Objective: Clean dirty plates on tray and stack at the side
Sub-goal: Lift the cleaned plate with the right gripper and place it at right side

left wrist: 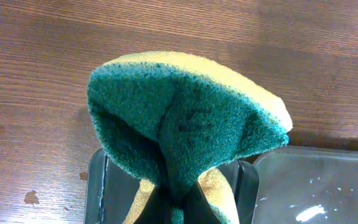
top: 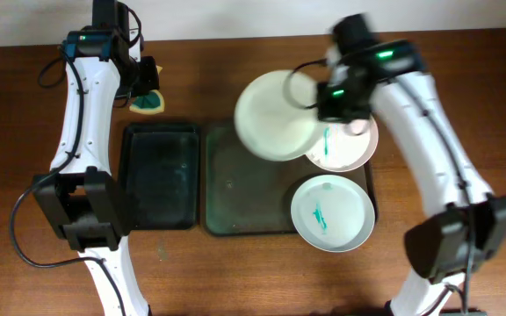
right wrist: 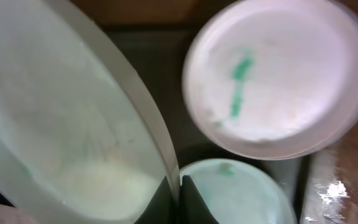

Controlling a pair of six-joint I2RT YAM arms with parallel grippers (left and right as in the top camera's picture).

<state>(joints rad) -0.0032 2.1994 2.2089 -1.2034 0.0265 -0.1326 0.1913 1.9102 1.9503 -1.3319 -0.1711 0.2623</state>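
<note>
My right gripper (top: 321, 107) is shut on the rim of a pale green plate (top: 278, 116) and holds it tilted above the right tray (top: 235, 206); in the right wrist view the plate (right wrist: 61, 130) fills the left side, pinched between the fingers (right wrist: 178, 193). A pink plate (top: 351, 147) with a green smear and a light blue plate (top: 333, 211) with green marks lie on that tray; both show in the right wrist view (right wrist: 278, 81), (right wrist: 241, 193). My left gripper (top: 148, 88) is shut on a green and yellow sponge (left wrist: 185, 118) above the table, behind the left tray.
An empty dark tray (top: 159, 175) lies on the left, wet in spots; its corner shows in the left wrist view (left wrist: 316, 186). Brown wooden table (top: 25, 132) surrounds both trays.
</note>
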